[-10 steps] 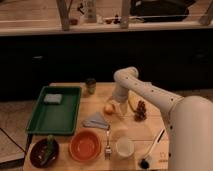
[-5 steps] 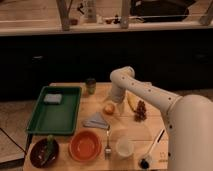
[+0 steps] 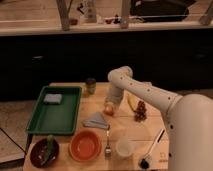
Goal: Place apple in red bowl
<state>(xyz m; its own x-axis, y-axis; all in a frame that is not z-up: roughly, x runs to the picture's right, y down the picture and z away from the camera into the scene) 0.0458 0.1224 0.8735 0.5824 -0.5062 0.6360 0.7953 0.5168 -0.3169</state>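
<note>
The apple (image 3: 108,110), orange-red, sits on the wooden table (image 3: 150,130) near its middle. My gripper (image 3: 110,103) hangs from the white arm right above the apple and reaches down onto its top. The red bowl (image 3: 85,145) stands empty near the table's front edge, to the left of and nearer than the apple.
A green tray (image 3: 55,111) with a blue sponge (image 3: 53,98) lies at the left. A dark bowl (image 3: 44,151) with greens is at the front left. A grey napkin (image 3: 95,120), fork (image 3: 107,142), white cup (image 3: 123,148), banana (image 3: 131,103), grapes (image 3: 141,111), dark cup (image 3: 90,85) and brush (image 3: 151,150) are around.
The arm has swung left, bringing the gripper from right of the apple to just over it. The apple has not moved.
</note>
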